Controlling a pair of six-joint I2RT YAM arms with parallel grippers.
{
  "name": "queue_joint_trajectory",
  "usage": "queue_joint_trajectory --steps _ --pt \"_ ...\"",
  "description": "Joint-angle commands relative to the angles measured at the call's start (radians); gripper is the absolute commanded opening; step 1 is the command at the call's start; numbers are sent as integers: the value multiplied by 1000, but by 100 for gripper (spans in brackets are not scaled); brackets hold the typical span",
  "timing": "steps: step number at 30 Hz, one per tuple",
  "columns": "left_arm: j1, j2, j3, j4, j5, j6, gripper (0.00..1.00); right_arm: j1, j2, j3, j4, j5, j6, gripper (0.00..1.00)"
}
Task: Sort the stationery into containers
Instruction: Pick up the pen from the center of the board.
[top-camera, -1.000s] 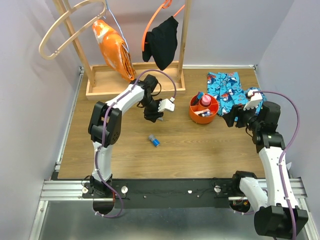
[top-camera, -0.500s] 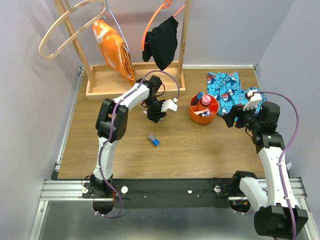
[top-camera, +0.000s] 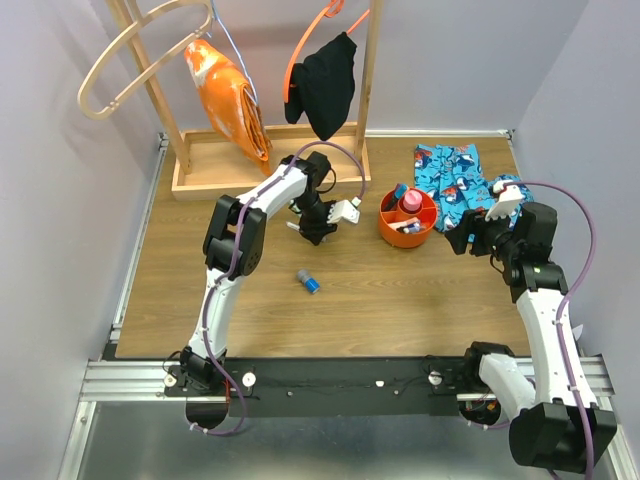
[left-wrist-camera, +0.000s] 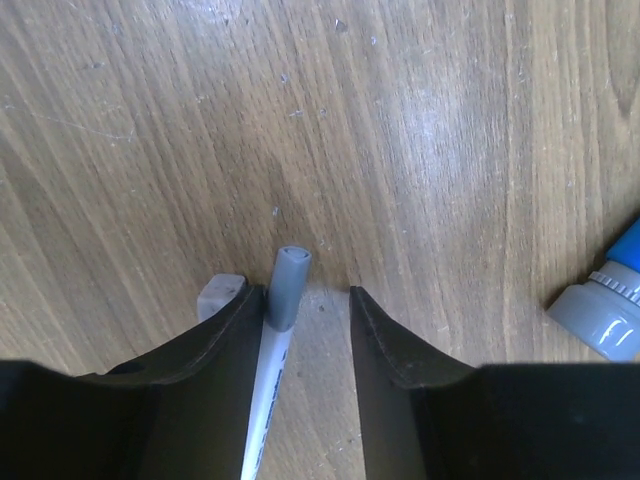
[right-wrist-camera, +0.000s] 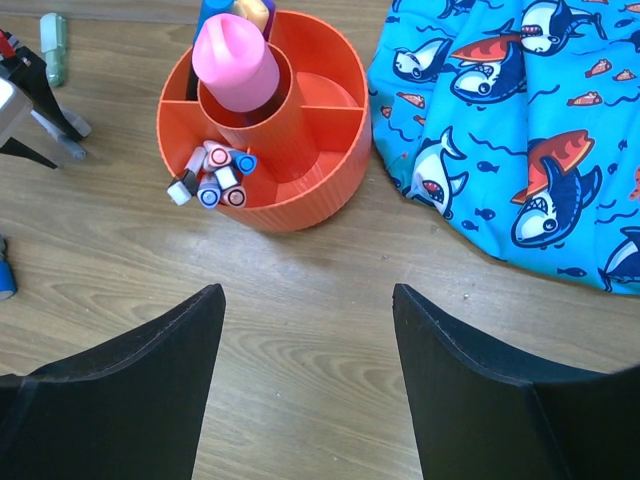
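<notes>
A white pen with a grey cap (left-wrist-camera: 286, 290) lies on the wood between the jaws of my left gripper (left-wrist-camera: 307, 295). It rests against the left finger (left-wrist-camera: 215, 350), with a gap to the right finger, so the gripper is open around it. In the top view this gripper (top-camera: 318, 232) points down left of the round orange tub (top-camera: 395, 236). The tub (right-wrist-camera: 300, 205) holds a pink tube (right-wrist-camera: 235, 60) in its centre and several markers (right-wrist-camera: 215, 178) in a front compartment. A blue marker (top-camera: 308, 282) lies alone on the table. My right gripper (right-wrist-camera: 308, 300) hangs open and holds nothing, near the tub.
A blue shark-print cloth (right-wrist-camera: 500, 120) lies right of the tub. A small green item (right-wrist-camera: 53, 45) sits far left of it. A wooden rack (top-camera: 270, 175) at the back carries orange and black cloth. A small grey piece (left-wrist-camera: 220, 295) lies behind my left finger.
My left arm has swung slightly right and its jaws have narrowed a little around the pen. The right arm has stayed still.
</notes>
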Motion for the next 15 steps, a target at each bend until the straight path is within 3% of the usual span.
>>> queue_joint_trajectory --steps 1,6,13,15 --pt "-3 24 8 -33 -29 27 42 -5 3 -10 32 22 -2 76" --pt "-18 34 1 -24 -37 15 35 -5 8 -15 41 27 -2 76" --pt "-27 13 -50 -48 -58 32 1 -5 8 -5 28 34 -9 76" --pt "-29 -19 -55 -69 -21 40 0 -5 8 1 21 39 -17 76"
